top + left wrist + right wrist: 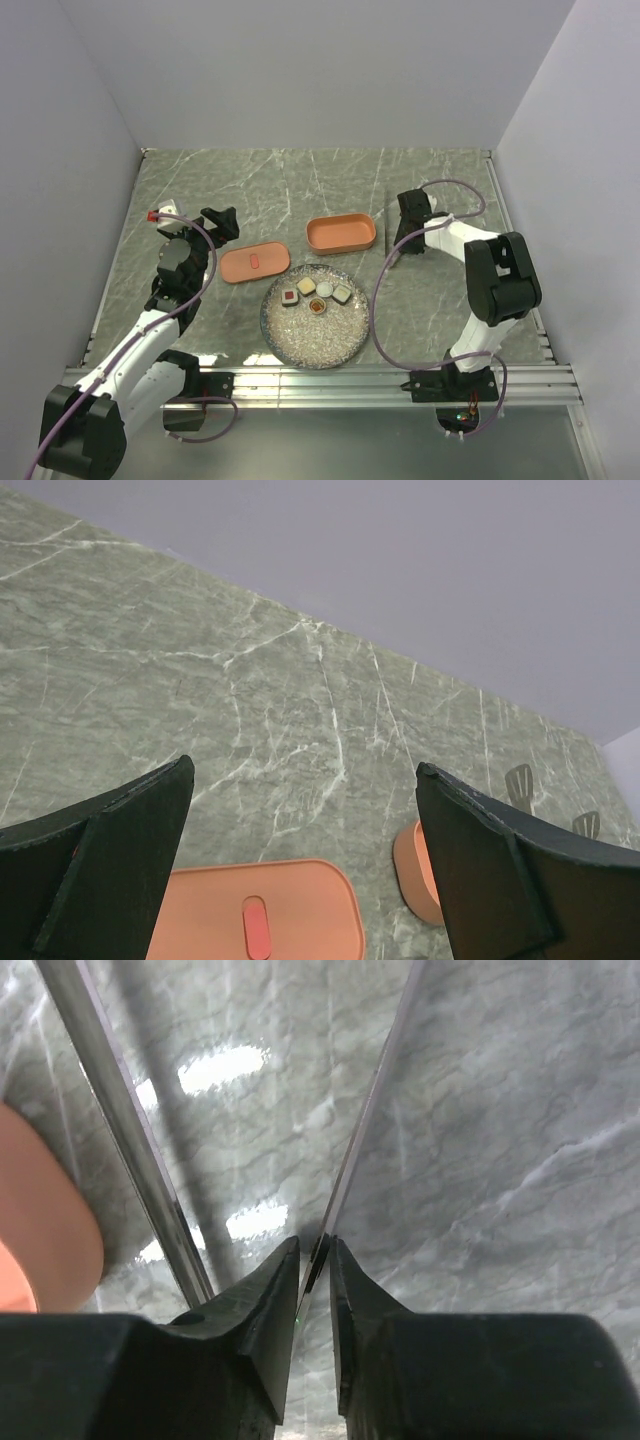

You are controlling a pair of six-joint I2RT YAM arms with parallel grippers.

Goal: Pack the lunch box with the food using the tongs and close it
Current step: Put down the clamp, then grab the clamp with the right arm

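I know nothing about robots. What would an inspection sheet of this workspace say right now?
Surface: grey marbled table, no spills seen.
Job's things: lunch box open and empty; lid flat beside it; food on the plate; tongs right of the box.
Clutter: nothing seen.
Grippers: left gripper open near the lid; right gripper shut on one tongs arm.
Cables: purple cables hang in loose loops.
Surroundings: plain pale walls on three sides.

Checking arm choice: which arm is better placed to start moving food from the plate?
Right: the right pincer is shut on one arm of the tongs, near the lunch box. The left pincer is open and empty near the lid.
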